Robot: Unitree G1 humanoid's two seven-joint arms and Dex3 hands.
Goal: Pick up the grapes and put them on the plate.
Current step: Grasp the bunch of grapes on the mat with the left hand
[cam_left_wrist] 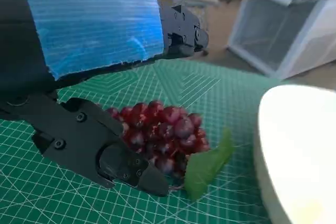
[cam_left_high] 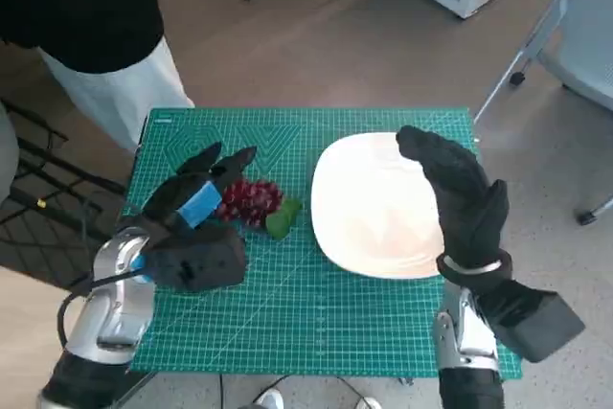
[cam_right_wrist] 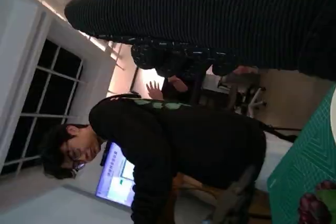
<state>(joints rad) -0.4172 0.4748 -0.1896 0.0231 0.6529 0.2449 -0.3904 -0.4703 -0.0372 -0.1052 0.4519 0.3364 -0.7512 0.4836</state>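
Grapes (cam_left_high: 251,201), a dark red bunch with a green leaf (cam_left_high: 282,218) at its side, are lying on the green cutting mat (cam_left_high: 316,304) that is covering the bench, just beside the white plate (cam_left_high: 369,208) and apart from its rim. Over the bunch the left hand (cam_left_high: 196,208), black with blue tape across its back, is hovering with its fingers (cam_left_wrist: 126,163) spread; in the left wrist view one finger is reaching over the bunch and another is lying low alongside it, and nothing is gripped between them. Whether that lower finger is touching the fruit cannot be told. Above the plate the right hand (cam_left_high: 460,189), in its black knitted glove, is hanging with its fingers extended and released, holding nothing. In the right wrist view a person (cam_right_wrist: 173,145) in dark clothing is leaning forward beyond the bench, and a corner of the bunch is showing at that picture's edge.
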